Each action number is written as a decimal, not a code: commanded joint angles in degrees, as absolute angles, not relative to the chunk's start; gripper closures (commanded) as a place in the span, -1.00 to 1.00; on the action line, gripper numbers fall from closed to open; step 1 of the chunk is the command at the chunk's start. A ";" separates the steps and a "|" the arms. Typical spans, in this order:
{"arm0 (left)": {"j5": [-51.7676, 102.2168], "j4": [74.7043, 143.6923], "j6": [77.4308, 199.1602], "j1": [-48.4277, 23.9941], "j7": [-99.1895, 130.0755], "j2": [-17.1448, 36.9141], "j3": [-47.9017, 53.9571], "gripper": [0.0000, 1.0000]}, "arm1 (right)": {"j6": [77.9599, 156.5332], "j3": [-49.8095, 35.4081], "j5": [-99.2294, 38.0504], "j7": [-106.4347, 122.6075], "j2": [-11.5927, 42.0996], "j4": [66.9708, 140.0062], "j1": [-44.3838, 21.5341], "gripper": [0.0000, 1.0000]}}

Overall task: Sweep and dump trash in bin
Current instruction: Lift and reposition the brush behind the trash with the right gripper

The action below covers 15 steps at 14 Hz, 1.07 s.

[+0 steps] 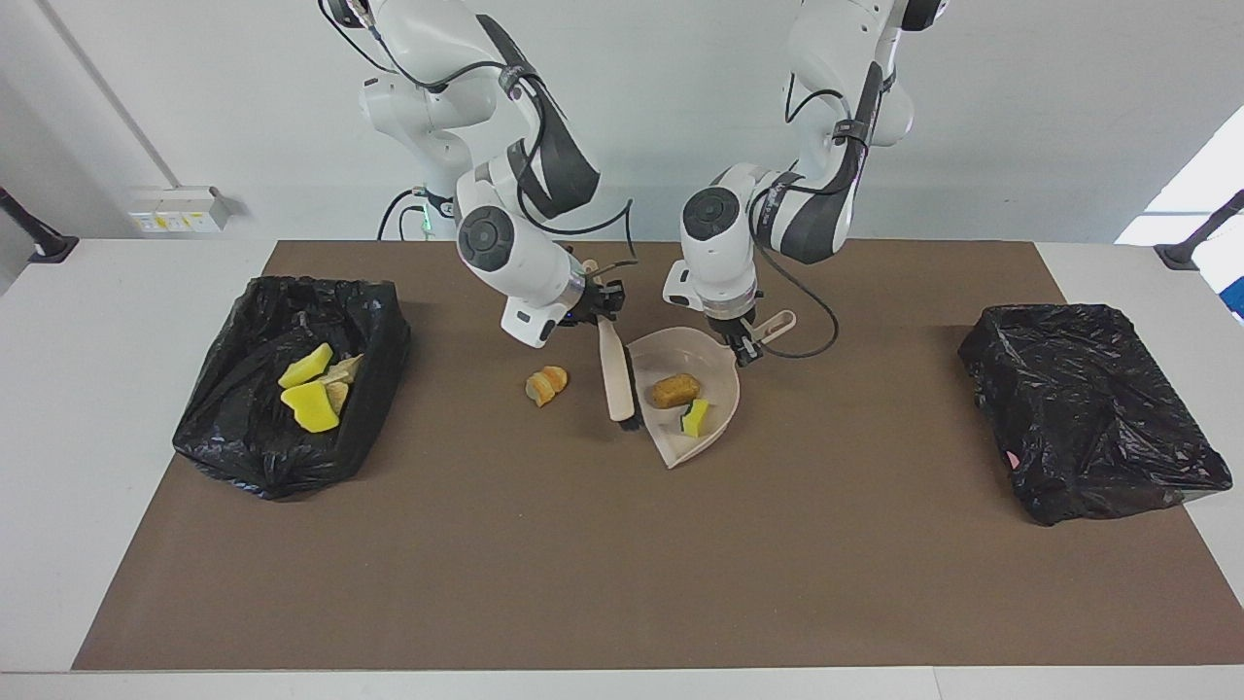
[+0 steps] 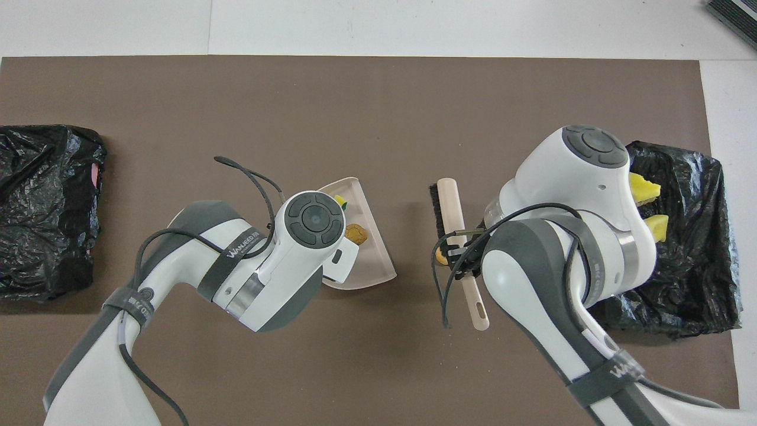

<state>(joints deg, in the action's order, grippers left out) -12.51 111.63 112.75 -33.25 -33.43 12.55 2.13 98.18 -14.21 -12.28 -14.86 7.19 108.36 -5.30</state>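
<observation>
Landmark: the dustpan point(image 1: 692, 403) lies on the brown mat point(image 1: 622, 583) at the table's middle.
Bin with trash: black-lined bin point(image 1: 292, 384) well apart from the dustpan, toward the right arm's end; it holds yellow chunks point(image 1: 309, 394) and tan lumps.
Loose lump: one tan-orange lump point(image 1: 546, 385) lies on the mat beside the dustpan, toward that bin, under the right gripper's side of the brush.
Right gripper: right gripper point(image 1: 604, 303) is clamped on the brush point(image 1: 615, 369) handle, over the mat just beside the dustpan's open edge.
Brush axis: long axis runs from the gripper away from the robots, bristle end tilted down and farthest out, black bristles facing the dustpan.
Trash in dustpan: a tan lump point(image 1: 674, 390) and a yellow chunk point(image 1: 695, 417) lie inside, the yellow one farther from the robots.
Left gripper: left gripper point(image 1: 745, 348) grips the dustpan's handle, which points toward the robots; the mouth faces the brush.
Other bin: second black-lined bin point(image 1: 1088, 408) well apart from the dustpan, toward the left arm's end.
</observation>
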 commanded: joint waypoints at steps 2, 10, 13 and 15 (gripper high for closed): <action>-13.53 114.34 113.29 -34.10 -35.51 10.55 2.02 1.00 | 101.93 -14.94 -8.70 -26.69 0.81 119.23 -5.19 1.00; -16.52 116.10 113.82 -35.42 -35.42 9.40 2.02 1.00 | 118.92 -15.29 -10.10 -23.82 -1.06 131.85 -9.48 1.00; -16.52 116.19 114.17 -35.33 -35.42 9.40 2.11 1.00 | 118.74 -15.38 -15.79 -18.12 2.37 128.24 -11.94 1.00; -16.52 116.28 114.52 -35.24 -35.42 9.40 2.11 1.00 | 119.00 -15.38 -19.93 -16.19 3.77 126.40 -13.79 1.00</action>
